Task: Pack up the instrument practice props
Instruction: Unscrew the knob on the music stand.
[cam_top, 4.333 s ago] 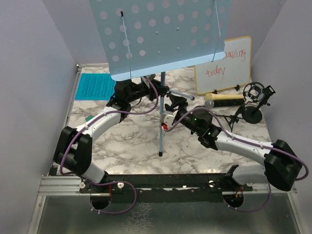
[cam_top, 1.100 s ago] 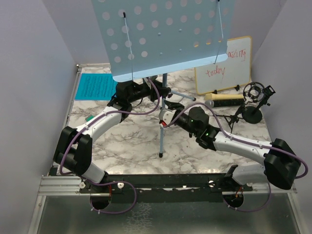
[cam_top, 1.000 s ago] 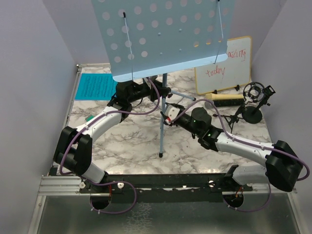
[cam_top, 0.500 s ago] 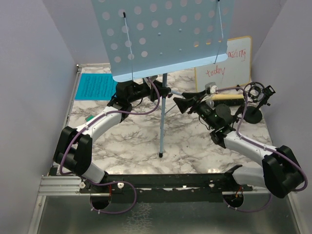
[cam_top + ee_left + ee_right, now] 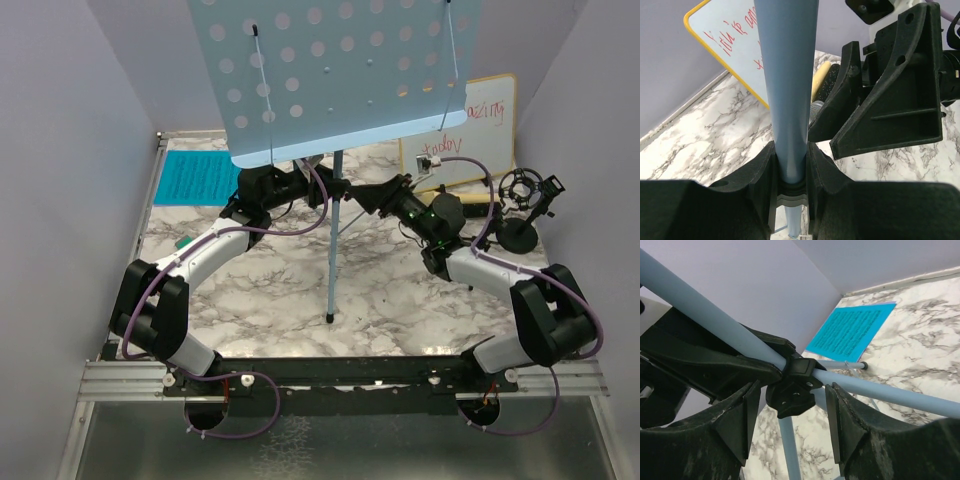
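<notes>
The light-blue perforated music rack (image 5: 340, 70) stands on its tripod mid-table. My left gripper (image 5: 322, 188) (image 5: 790, 170) is shut on its blue pole (image 5: 787, 90). From the right, my right gripper (image 5: 368, 192) (image 5: 790, 415) is open, its fingers on either side of the black leg hub (image 5: 795, 387) with a gap on each side. The cyan sheet (image 5: 195, 177) (image 5: 852, 332) lies flat at the back left. The black studio microphone (image 5: 525, 195) stands at the far right. The cream handheld microphone (image 5: 478, 206) (image 5: 821, 80) lies beside it, partly hidden by my right arm.
A wood-framed whiteboard (image 5: 480, 125) (image 5: 735, 45) with red writing leans on the back wall behind my right arm. A small green block (image 5: 181, 243) sits by my left forearm. Purple walls close in on both sides. A rack leg foot (image 5: 329, 317) rests near the front.
My right arm lifted off the lower pole, swung back and right, and now comes at the leg hub with wider jaws. Left gripper and rack have not moved.
</notes>
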